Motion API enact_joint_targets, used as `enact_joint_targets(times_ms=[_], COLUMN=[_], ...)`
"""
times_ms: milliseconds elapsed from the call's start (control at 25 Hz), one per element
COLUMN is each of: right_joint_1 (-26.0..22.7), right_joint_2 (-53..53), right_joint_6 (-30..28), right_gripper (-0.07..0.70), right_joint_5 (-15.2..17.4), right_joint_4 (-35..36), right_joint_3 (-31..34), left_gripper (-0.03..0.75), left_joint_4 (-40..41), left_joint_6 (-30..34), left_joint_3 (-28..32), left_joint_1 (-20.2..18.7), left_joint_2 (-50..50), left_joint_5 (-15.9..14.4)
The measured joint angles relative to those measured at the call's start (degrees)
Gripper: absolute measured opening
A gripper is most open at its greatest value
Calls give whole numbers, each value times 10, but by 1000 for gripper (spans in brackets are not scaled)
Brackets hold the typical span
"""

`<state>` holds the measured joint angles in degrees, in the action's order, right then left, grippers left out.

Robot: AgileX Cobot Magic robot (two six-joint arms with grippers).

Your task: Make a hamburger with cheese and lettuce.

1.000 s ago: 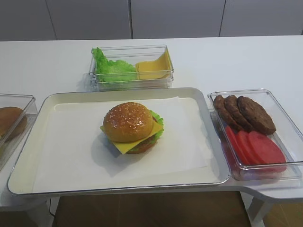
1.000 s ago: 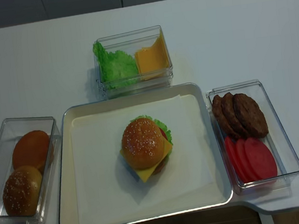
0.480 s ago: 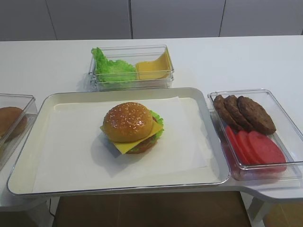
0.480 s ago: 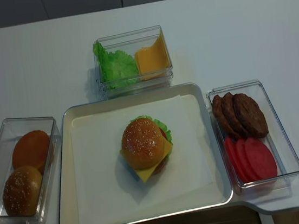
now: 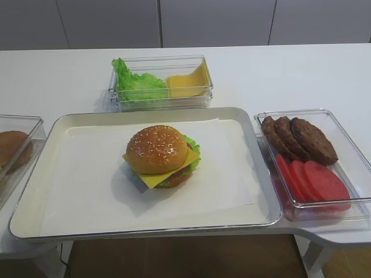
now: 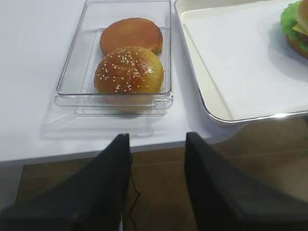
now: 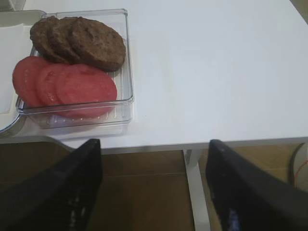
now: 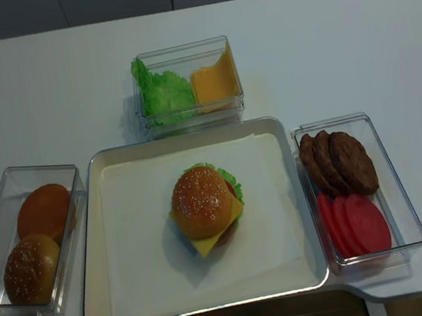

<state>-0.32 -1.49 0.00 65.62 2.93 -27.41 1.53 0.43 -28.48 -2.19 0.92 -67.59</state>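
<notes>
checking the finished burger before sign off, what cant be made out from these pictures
- Bun base of the hamburger: mostly hidden in both high views by the cheese and the bun top.
- Lettuce: only a rim shows; the bun top covers the rest.
- Left bun box: cut off by the front high view's left edge.
- Any filling between the layers: cannot tell.

The hamburger (image 5: 160, 155) sits mid-frame on a paper-lined tray (image 5: 35, 220), cheese (image 5: 157, 178) and lettuce (image 5: 193, 152) poking out. Patties (image 5: 300, 138) and tomato slices (image 5: 313, 180) fill the right-hand box.
</notes>
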Motion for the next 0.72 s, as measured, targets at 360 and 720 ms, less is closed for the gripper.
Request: enact_joint_targets(times_ms=[360,720], right_joint_1=[0,0], right_joint_2=[0,0], right_joint_6=[0,0], right_gripper=[511,511], right_joint_5=[0,0], right_joint_4=[0,0], right_joint_3=[0,0], left_gripper=[288,288], left_joint_4=[0,0], left_joint_6=[0,0], left_joint_3=[0,0], left_joint_1=[0,0], left_joint_2=[0,0], left_joint_5=[0,0])
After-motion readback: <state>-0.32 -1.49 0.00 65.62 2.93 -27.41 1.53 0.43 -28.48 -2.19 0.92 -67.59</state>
